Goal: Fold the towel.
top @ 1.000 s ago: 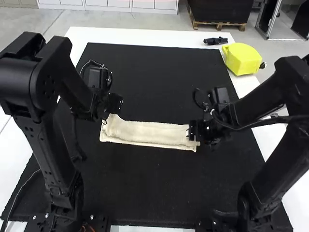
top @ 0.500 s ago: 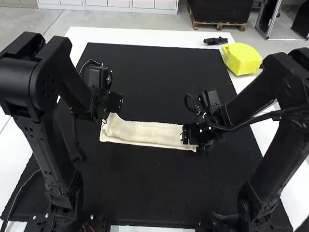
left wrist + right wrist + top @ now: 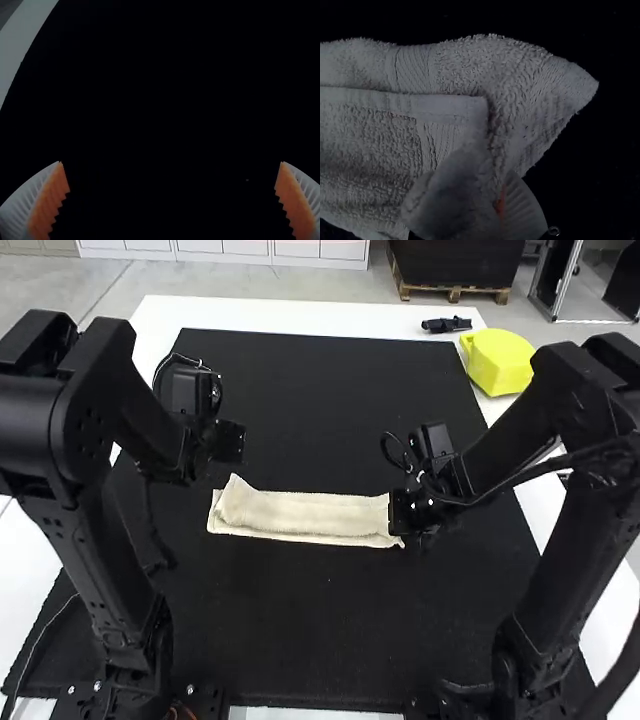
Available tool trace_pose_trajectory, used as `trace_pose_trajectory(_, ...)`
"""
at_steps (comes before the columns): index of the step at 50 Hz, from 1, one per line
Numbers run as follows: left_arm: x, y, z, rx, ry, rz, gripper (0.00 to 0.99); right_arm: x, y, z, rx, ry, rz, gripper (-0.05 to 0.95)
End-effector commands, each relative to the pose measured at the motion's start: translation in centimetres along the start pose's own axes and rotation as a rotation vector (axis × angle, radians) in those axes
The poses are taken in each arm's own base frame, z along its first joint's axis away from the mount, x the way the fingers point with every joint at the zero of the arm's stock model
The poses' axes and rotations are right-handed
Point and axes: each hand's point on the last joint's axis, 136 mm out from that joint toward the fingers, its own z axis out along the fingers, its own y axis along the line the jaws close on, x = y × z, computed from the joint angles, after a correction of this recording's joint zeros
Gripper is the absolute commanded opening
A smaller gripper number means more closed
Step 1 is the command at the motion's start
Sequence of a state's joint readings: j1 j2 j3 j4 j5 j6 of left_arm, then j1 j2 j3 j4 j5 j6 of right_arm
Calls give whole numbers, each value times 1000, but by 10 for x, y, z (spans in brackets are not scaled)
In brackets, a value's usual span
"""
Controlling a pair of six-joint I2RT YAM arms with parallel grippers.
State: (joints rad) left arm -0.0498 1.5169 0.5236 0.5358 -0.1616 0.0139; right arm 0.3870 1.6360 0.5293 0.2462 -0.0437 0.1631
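The cream towel (image 3: 305,515) lies as a long narrow folded strip, its left end corner slightly raised. Just beyond that end is my left gripper (image 3: 228,443), apart from the cloth; its ribbed fingers are wide open in the left wrist view, the gripper (image 3: 171,162) having nothing between them. At the towel's right end is my right gripper (image 3: 402,514). In the right wrist view, the towel (image 3: 380,135) shows overlapping layers, and my right gripper (image 3: 495,192) is shut on a bunched edge of it; cloth hides one finger.
A black mat (image 3: 330,640) covers most of the white table (image 3: 300,312). At the far right stand a yellow object (image 3: 498,362) and a small black item (image 3: 446,325). Bare mat lies on both the near and far sides of the towel.
My left gripper has moved slightly left and away from the towel's left end. The right gripper moved left over the towel's right end, then a little back, and the cloth there is now gathered.
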Motion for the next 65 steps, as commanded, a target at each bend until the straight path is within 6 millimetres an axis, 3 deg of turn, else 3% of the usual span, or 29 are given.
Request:
trace_pose_trajectory(1, -23, 7, -3, -17, -57, -13, 969, -17, -18, 0, 61, -51, -37, -21)
trace_pose_trajectory(25, -25, 7, -2, -20, -68, -14, 969, -68, -104, -33, 212, -204, -16, -23)
trace_pose_trajectory(32, -23, 6, -1, -18, -62, -11, 969, -75, -142, -45, 284, -221, -9, -23)
trace_pose_trajectory(39, -22, 6, -1, -20, -60, -11, 969, -90, -158, -54, 318, -254, -10, -23)
trace_pose_trajectory(44, -22, 5, -1, -18, -61, -9, 969, -105, -151, -58, 311, -281, -23, -21)
trace_pose_trajectory(49, -21, 5, -1, -18, -59, -9, 969, -113, -129, -56, 289, -298, -47, -23)
trace_pose_trajectory(65, -19, 5, 0, -18, -58, -7, 969, -128, -19, -45, 148, -344, -124, -23)
